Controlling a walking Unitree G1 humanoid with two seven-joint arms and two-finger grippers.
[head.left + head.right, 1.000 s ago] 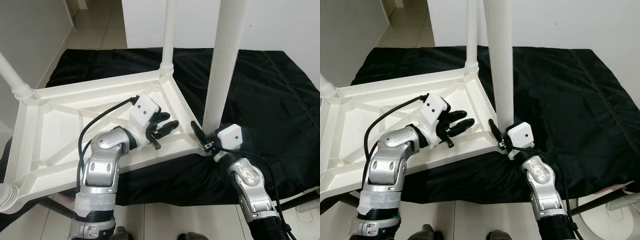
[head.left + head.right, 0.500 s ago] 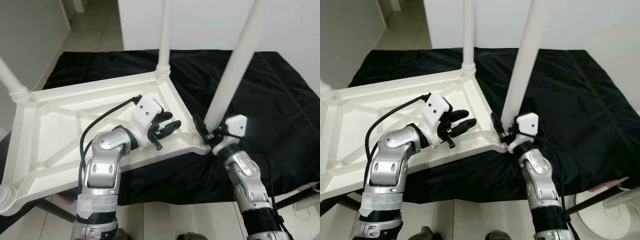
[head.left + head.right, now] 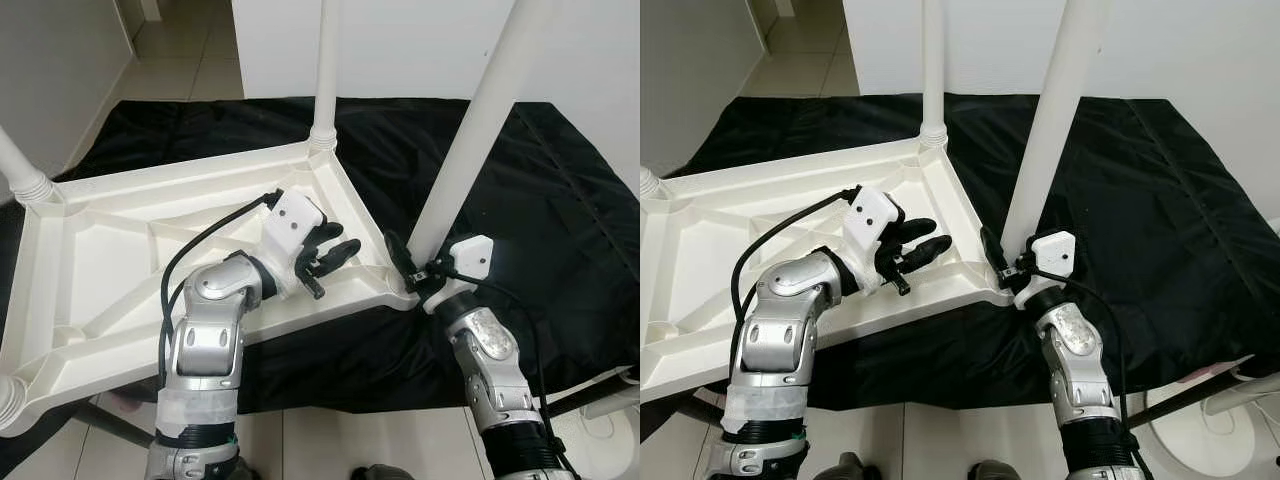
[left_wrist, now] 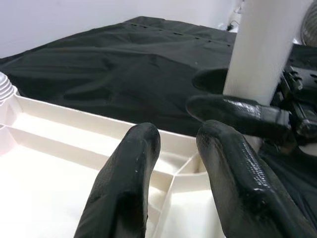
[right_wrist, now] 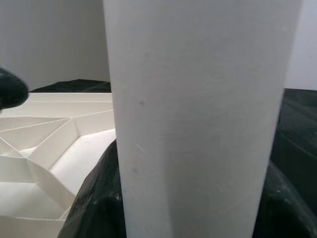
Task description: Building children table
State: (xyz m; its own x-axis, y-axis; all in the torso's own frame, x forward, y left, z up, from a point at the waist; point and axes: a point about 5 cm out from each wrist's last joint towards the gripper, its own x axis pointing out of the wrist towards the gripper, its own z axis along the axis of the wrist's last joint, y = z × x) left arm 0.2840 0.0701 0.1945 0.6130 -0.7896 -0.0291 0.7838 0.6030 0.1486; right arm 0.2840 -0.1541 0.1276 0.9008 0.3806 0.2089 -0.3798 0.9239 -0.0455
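Observation:
A white plastic children's table top lies upside down on a black cloth. Three white legs stand in its corners: back, far left and near left. A fourth white leg rises from the near right corner, leaning to the right. My right gripper is shut on this leg just above its base; the leg sits between its black fingers. My left gripper hovers over the underside's ribs beside that corner, open, with nothing between its fingers.
The black cloth spreads to the right and behind the table. A white wall stands at the back and tiled floor lies in front. A white object lies at the lower right.
The leg in my right gripper has tipped from upright to leaning right, and the right wrist turned with it. The left gripper has held its place. The camera shifted slightly.

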